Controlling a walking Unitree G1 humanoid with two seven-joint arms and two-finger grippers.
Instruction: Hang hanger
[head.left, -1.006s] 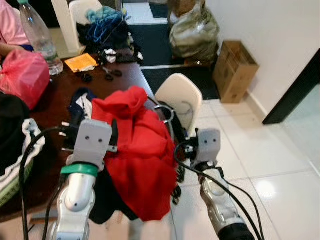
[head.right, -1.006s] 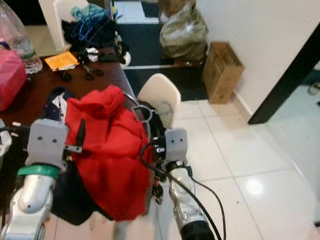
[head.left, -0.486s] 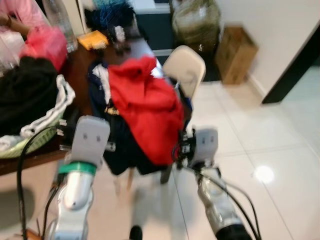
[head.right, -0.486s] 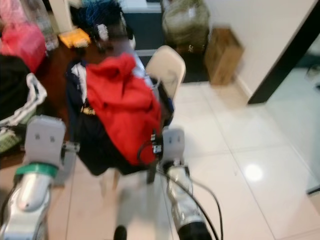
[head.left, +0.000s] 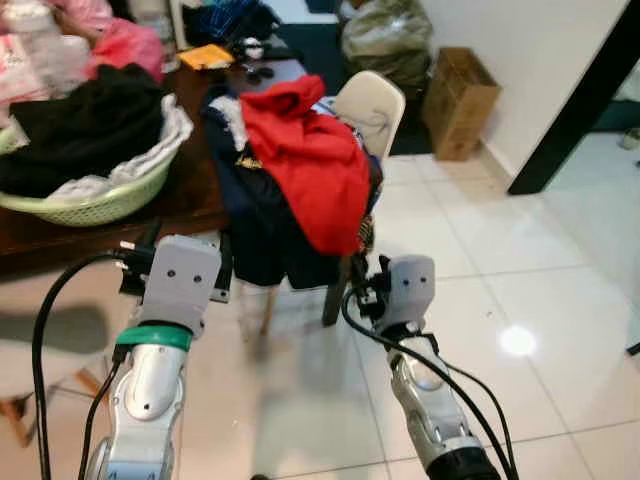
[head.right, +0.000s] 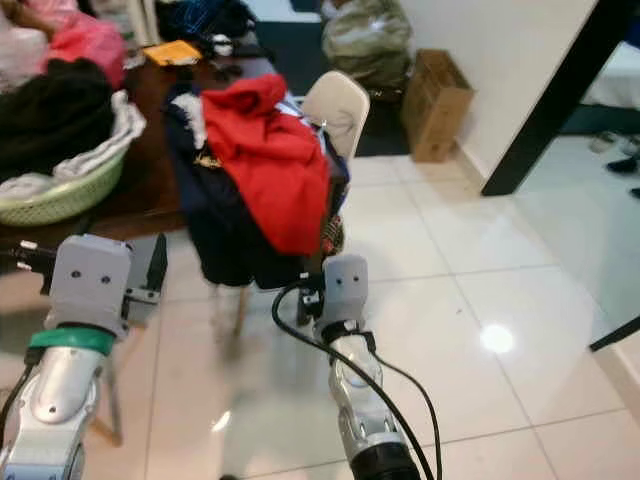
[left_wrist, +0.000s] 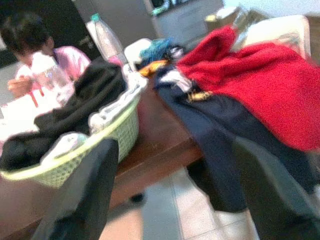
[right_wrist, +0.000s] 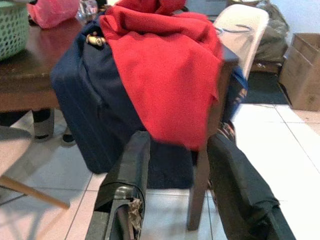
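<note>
A red garment (head.left: 310, 165) lies over a navy garment (head.left: 255, 225), both draped over the table's corner. Behind them stands a white chair back (head.left: 372, 100), and a thin curved line (right_wrist: 235, 30) crosses it; I cannot tell what it is. My left gripper (left_wrist: 175, 165) is held out in front of the table edge, open and holding nothing. My right gripper (right_wrist: 180, 142) is open and holding nothing too, low before the hanging clothes and apart from them.
A green basket (head.left: 100, 200) of dark clothes sits on the brown table (head.left: 190, 195). A person in pink (left_wrist: 65, 60) sits behind it beside a bottle (left_wrist: 107, 40). A cardboard box (head.left: 460, 95) and a stuffed bag (head.left: 385, 40) stand by the wall. White tiled floor (head.left: 520, 270) spreads to the right.
The whole view has pulled back from the table, so the clothes look smaller and farther away and the basket has come into sight. Both arms keep the same pose.
</note>
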